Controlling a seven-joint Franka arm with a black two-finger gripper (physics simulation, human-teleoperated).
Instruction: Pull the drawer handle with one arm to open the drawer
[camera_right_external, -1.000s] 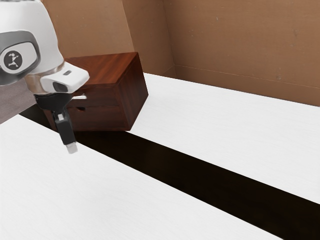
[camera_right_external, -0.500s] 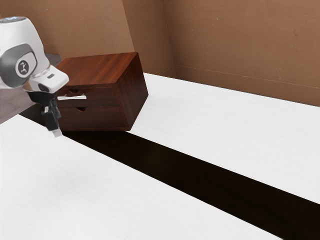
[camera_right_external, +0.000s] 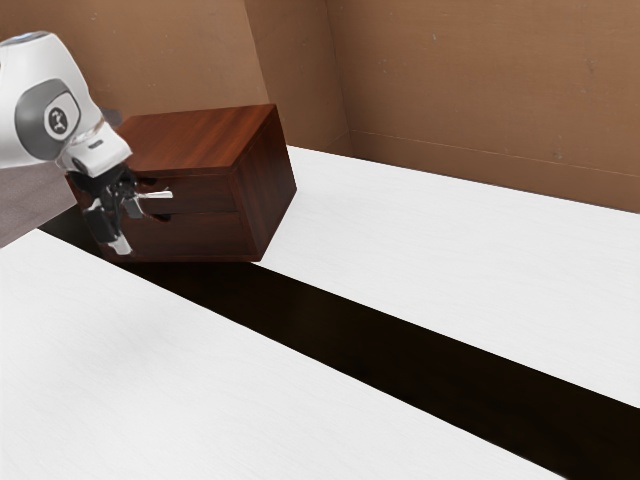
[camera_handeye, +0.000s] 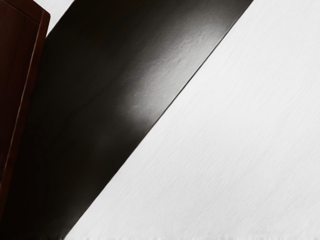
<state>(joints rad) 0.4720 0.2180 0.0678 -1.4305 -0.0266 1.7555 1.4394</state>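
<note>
Wooden drawer box (camera_right_external: 215, 170) stands at the dark strip's (camera_right_external: 400, 350) end, end effector (camera_right_external: 117, 236) beside its handle (camera_right_external: 155, 196), grip state unclear.

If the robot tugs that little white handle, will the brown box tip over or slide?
Probably no tipping: the box looks wide, low and flat on the table. It might slide a little, since the table looks smooth. The handle looks like a thin stiff bar, unlikely to bend.
</note>
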